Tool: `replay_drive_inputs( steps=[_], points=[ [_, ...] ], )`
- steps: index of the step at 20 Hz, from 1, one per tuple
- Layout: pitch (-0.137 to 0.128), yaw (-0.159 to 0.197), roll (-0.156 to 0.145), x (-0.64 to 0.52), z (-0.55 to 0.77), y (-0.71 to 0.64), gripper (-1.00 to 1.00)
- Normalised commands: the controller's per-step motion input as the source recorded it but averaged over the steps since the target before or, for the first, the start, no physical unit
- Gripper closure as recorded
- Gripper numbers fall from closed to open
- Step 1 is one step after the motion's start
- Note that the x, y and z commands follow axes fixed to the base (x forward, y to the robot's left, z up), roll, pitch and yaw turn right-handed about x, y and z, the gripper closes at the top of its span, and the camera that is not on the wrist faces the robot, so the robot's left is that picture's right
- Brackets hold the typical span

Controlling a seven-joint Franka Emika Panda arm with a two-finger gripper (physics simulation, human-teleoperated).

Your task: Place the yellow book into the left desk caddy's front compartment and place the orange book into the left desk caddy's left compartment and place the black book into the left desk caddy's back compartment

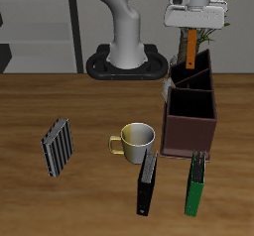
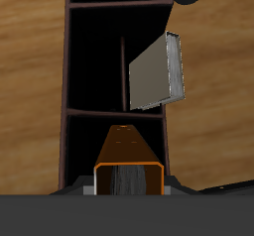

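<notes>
The gripper (image 1: 190,26) clamps the orange book (image 1: 190,48) upright by its top edge above the left desk caddy (image 1: 190,111) near the tabletop's back edge, spine vertical so it can drop between the partitions, judging from both views

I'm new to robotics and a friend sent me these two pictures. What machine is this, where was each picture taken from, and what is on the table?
These are simulator renders of a white robot arm. One picture looks at the table from outside; the other looks down from a camera at the arm's gripper. Its jaws hold the orange book upright above the left desk caddy, a dark-brown box with compartments. The yellow book already leans inside one compartment. On the table lie the black book, a green book, a striped book and a mug.
</notes>
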Motion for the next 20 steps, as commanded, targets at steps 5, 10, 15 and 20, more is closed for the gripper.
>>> replay_drive_inputs(
  steps=[5,10,15,20],
  points=[
    [0.058,0.002,0.047,0.06,-0.19,0.17,1.00],
    [0.043,0.006,0.011,0.12,-0.17,0.08,1.00],
    [0.031,0.009,-0.012,0.11,-0.11,-0.09,1.00],
    [0.048,0.006,-0.009,0.04,-0.22,0.01,1.00]
  ],
)
